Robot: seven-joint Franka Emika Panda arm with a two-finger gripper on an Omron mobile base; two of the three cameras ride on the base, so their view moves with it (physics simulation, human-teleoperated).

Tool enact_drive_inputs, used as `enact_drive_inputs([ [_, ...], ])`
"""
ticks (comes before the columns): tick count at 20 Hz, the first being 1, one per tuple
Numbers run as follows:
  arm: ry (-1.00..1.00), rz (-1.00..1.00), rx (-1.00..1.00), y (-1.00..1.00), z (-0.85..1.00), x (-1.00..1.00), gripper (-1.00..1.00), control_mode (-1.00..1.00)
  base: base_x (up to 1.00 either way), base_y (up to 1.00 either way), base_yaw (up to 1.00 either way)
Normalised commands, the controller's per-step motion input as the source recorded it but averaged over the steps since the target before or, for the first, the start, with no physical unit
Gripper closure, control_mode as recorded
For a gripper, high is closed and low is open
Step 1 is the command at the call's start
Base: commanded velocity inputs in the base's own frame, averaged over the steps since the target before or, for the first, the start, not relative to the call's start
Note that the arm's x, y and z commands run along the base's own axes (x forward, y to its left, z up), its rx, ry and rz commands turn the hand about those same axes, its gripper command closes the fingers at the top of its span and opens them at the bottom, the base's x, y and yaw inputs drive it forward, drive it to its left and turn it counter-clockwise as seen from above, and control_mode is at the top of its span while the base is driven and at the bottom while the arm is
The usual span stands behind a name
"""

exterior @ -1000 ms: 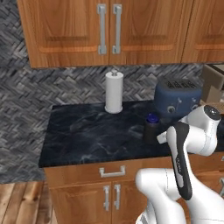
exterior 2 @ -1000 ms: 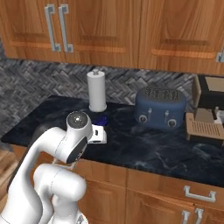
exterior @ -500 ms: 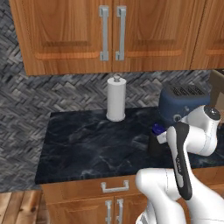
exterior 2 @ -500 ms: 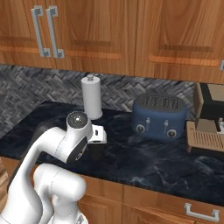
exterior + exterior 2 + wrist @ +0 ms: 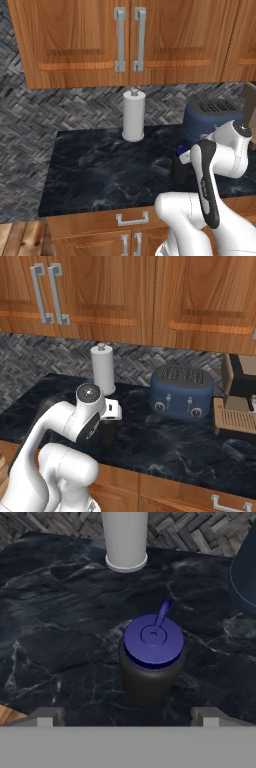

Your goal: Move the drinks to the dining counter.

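Whole picture shifted in both base views against a second ago, with paper towel roll (image 5: 133,115) and toaster (image 5: 181,392) sliding together across the frame: a drive of the base, not a move of the things. Arm held in much the same folded pose throughout, hand hanging low over the counter (image 5: 100,175).

For the task, probably a closing-in on the first drink. Nothing lifted yet, and the carry to the dining counter not yet begun.

Gripper (image 5: 127,714) spread wide, fingertips far apart at either side of the hand view, clear of everything. Between them and just ahead, the black bottle (image 5: 152,662). Standing upright on the dark marbled stone, apart from the towel roll behind it and from the toaster's blue flank at the right edge. Touched by nothing.

Squat and round-shouldered, dark brown to black in the body, topped by a wide blue cap with a raised ring at its centre and a thin blue stalk slanting up and away. Cap nearly as broad as the body; likely an easy fit for jaws this wide, gripped on the body below the cap.

Next move, by the look of it: hand lowered around the bottle, then closed.
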Motion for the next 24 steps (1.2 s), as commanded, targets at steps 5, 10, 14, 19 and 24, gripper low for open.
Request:
enact_drive_inputs([
  [5, 0.0, 0.0, 0.0, 0.0, 0.0, 0.01, -1.0, -1.0, 0.0, 0.0, 0.0],
  [10, 0.0, 0.03, 0.0, -0.01, 0.0, 0.0, -1.0, -1.0, 0.0, 0.0, 0.0],
  [14, 0.0, 0.09, 0.0, -0.15, 0.0, 0.0, -1.0, -1.0, 0.0, 0.0, 0.0],
  [19, -0.04, 0.18, -0.02, -0.34, 0.0, -0.02, -1.0, -1.0, 0.0, 0.0, 0.0],
  [24, -0.11, 0.29, -0.04, -0.42, -0.02, -0.01, -1.0, -1.0, 0.0, 0.0, 0.0],
])
